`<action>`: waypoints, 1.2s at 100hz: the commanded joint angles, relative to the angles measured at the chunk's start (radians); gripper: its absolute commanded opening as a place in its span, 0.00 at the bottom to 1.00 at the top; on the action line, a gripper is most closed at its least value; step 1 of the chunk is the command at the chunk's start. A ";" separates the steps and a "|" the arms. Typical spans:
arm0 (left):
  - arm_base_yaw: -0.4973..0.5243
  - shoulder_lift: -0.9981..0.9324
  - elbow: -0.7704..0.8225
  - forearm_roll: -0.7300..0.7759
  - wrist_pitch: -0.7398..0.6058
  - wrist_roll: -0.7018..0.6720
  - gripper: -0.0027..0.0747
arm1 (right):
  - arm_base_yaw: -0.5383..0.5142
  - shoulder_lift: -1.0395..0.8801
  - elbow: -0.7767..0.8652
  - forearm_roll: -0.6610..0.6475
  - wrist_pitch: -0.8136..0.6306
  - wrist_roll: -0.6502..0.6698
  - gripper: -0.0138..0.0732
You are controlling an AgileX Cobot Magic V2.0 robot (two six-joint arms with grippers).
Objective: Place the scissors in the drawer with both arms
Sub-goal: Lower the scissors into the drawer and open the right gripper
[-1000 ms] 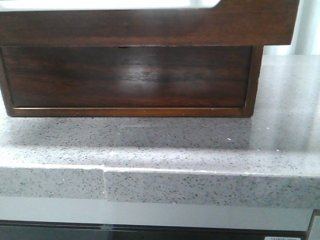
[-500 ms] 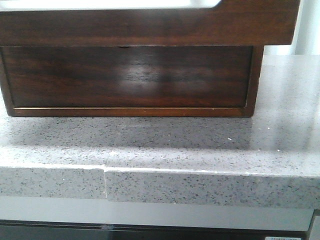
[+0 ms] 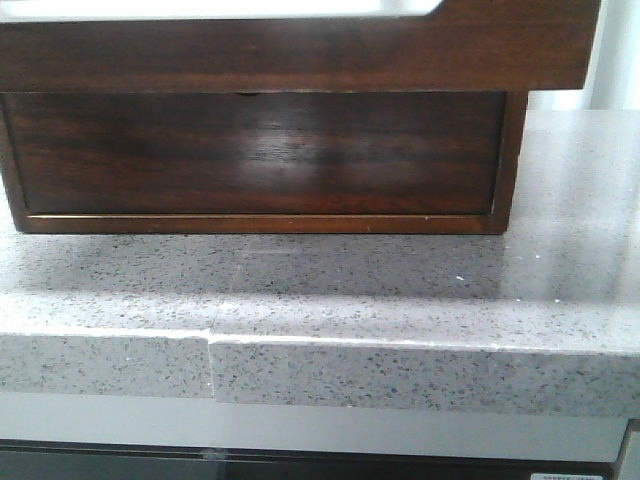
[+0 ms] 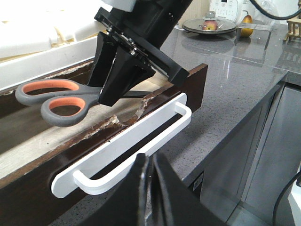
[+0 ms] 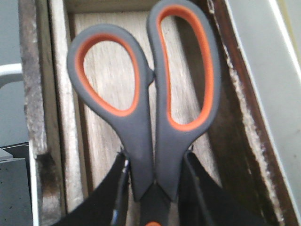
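Right tool [image 4: 123,89]: gripping the scissors [image 4: 59,100] over the open drawer [image 4: 42,141]; blades partly visible.
Left tool [image 4: 151,188]: fingertips pressing together, tips in view.

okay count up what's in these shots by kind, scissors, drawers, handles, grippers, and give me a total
Scissors: 1
Drawers: 2, the open drawer and the closed lower drawer
White drawer handle: 1
Grippers: 2, right gripper and left gripper
Total: 6
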 commanded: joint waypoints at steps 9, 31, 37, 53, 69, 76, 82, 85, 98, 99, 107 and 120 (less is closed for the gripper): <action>-0.003 0.015 -0.034 -0.026 -0.050 -0.009 0.01 | -0.002 -0.040 -0.030 0.003 -0.074 -0.011 0.41; -0.003 0.015 -0.034 -0.026 -0.033 -0.009 0.01 | -0.002 -0.050 -0.030 0.003 -0.094 -0.007 0.67; -0.003 0.015 -0.034 -0.026 -0.033 -0.009 0.01 | -0.002 -0.060 -0.030 0.005 -0.090 0.008 0.66; -0.003 0.007 -0.034 -0.022 -0.087 -0.015 0.01 | -0.002 -0.110 -0.030 0.018 -0.078 0.075 0.36; -0.003 -0.050 -0.032 0.102 -0.150 -0.132 0.01 | -0.002 -0.202 -0.011 0.126 -0.022 0.078 0.10; -0.003 -0.088 -0.028 0.231 -0.136 -0.220 0.01 | 0.004 -0.261 0.031 0.133 -0.002 0.078 0.11; -0.003 -0.135 -0.013 0.348 -0.121 -0.318 0.01 | 0.006 -0.331 0.096 0.133 -0.017 0.078 0.11; -0.003 -0.156 -0.006 0.406 -0.109 -0.380 0.01 | 0.006 -0.369 0.131 0.128 -0.033 0.078 0.11; -0.003 -0.254 0.031 0.553 -0.001 -0.504 0.01 | 0.006 -0.578 0.333 0.088 -0.168 0.080 0.11; -0.003 -0.259 0.031 0.553 0.005 -0.504 0.01 | 0.006 -0.604 0.359 0.082 -0.176 0.080 0.11; -0.003 -0.302 0.054 0.534 0.064 -0.504 0.01 | -0.001 -0.750 0.505 0.052 -0.291 0.080 0.11; -0.003 -0.324 0.075 0.511 0.106 -0.504 0.01 | -0.013 -1.012 0.750 -0.015 -0.429 0.080 0.11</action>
